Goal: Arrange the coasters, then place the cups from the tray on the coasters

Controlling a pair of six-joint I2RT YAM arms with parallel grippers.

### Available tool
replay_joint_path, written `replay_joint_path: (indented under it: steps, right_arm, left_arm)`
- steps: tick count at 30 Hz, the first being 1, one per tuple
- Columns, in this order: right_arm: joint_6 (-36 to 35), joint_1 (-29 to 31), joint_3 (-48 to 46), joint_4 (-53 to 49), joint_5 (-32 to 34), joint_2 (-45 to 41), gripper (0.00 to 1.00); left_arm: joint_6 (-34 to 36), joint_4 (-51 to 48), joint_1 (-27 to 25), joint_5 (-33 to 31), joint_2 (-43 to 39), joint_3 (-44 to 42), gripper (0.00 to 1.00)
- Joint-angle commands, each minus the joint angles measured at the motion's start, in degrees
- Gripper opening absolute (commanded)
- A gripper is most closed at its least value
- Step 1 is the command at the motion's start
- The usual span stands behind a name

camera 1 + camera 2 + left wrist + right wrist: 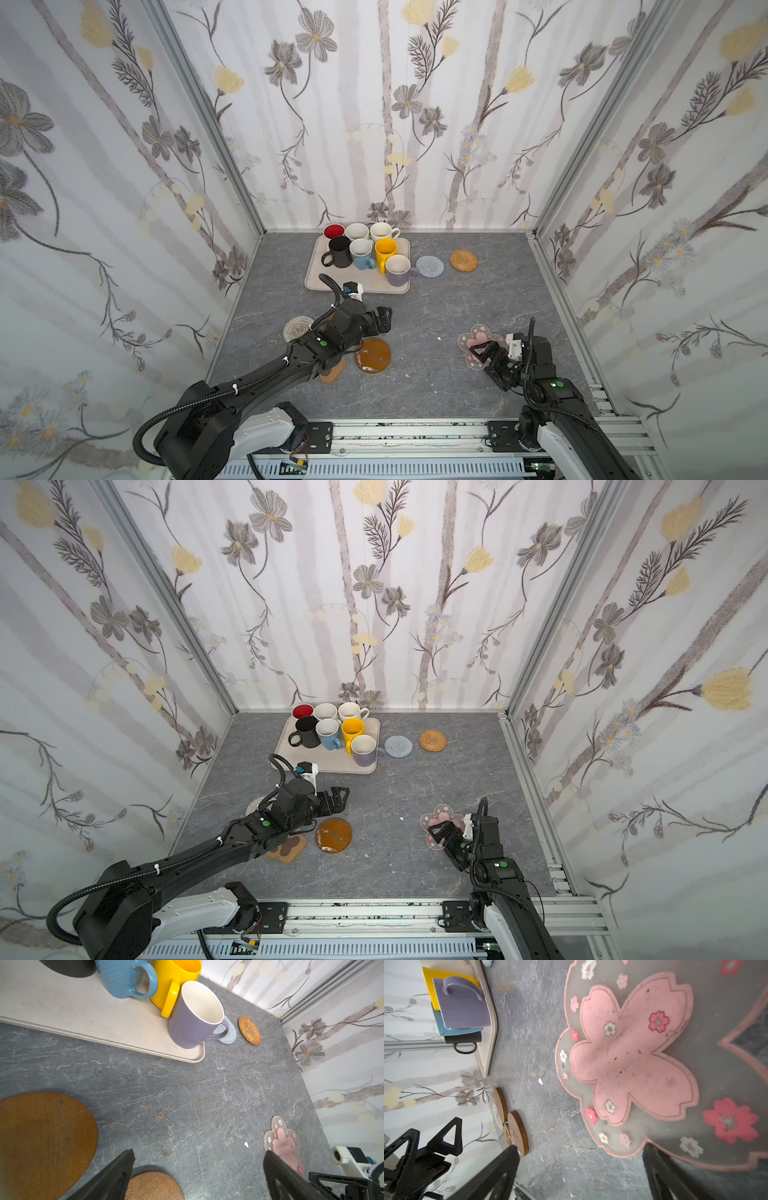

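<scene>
Two pincers wide open, empty. Right gripper point(484, 352) over clear pink-flower coaster point(478, 338), finger at edge, contact unclear; likely repositioning it. Left gripper point(382, 319) just beyond bunched amber-brown disc coasters point(374, 353), awaiting spreading. Far: seven ceramic mugs point(385, 249) on beige rectangular tray point(316, 278); pale blue crochet coaster point(429, 266), woven rattan coaster point(464, 260) beside it.

Grey marble-patterned tabletop point(436, 374) is carrying everything. Large beige rectangular tray point(318, 276) is sitting upper centre in both top views. Pale blue crochet round coaster point(430, 266) is lying just right of it, and woven rattan round coaster point(464, 260) is lying near, further right. Whitish spiral coaster point(296, 328), amber-brown glossy disc point(374, 355) and brown paw-print coaster point(291, 848) are clustering lower left. Clear pink-flower coaster point(471, 332) is lying lower right. Tiny white fleck point(439, 339) is sitting between the two groups.
</scene>
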Motion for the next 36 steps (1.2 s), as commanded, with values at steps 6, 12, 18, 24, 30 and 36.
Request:
replay_joint_path:
  steps: [6,12,18,24,30,36]
  right_arm:
    - [1.66,-0.04,1.66,7.88,3.30,10.09,0.94]
    - [0.22,-0.07,4.25,13.45,3.98,18.94,0.94]
    - [-0.20,-0.14,7.64,18.00,5.03,26.48,0.95]
    - [-0.84,-0.15,11.55,22.00,4.23,34.47,0.95]
    - [-2.78,-0.84,16.56,22.70,4.18,39.82,0.95]
    - [-5.88,-0.91,20.50,20.08,2.64,40.99,0.95]
  left_arm:
    - [-0.72,0.27,0.04,-1.11,0.36,-0.23,1.00]
    - [-0.58,0.30,0.03,-1.71,0.83,0.10,1.00]
    - [-0.54,0.30,0.02,-2.21,1.60,0.66,1.00]
    - [-0.02,0.30,0.04,-2.56,2.76,1.42,1.00]
    - [0.08,0.30,0.30,-3.31,3.17,2.03,1.00]
    - [0.07,0.30,0.31,-2.96,3.24,2.23,1.00]
